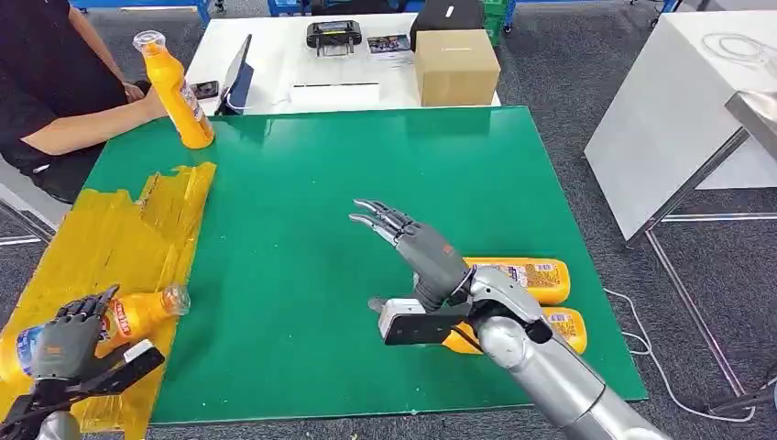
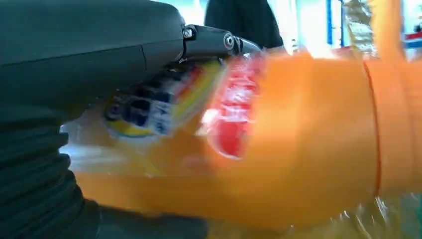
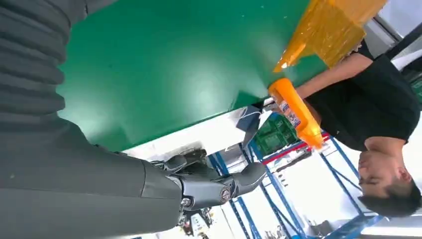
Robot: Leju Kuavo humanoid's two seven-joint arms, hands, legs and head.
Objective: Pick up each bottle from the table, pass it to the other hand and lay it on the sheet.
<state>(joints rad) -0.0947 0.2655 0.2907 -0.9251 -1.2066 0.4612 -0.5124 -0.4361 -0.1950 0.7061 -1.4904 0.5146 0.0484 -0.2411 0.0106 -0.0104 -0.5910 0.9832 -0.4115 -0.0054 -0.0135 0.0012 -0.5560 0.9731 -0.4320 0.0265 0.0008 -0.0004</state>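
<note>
Left hand (image 1: pixel 69 341) low at the near left edge of the bench (image 1: pixel 302 229), fingers (image 1: pixel 87 307) open over an orange bottle (image 1: pixel 137 313) that is on its side at the yellow sheet (image 1: pixel 101 234). Bottle's long axis runs roughly left to right, clear cap toward the green mat, base toward the sheet's outer edge. In the left wrist view the label and orange body press right against the palm; but the fingers are open and straight, not a grasp, though whether the bottle's weight is already on the sheet cannot be told.

Right hand (image 1: pixel 412 247) raised over mid-mat, fingers spread and straight, holding nothing.

Two more orange bottles (image 1: pixel 527 280) lie side by side at the near right, just beside and behind the right forearm, long axes left to right. Right hand is far nearer; it would have to swing back rightward to reach them.

A person's hand holds a tilted orange bottle (image 1: pixel 179 92) at the far left corner.
</note>
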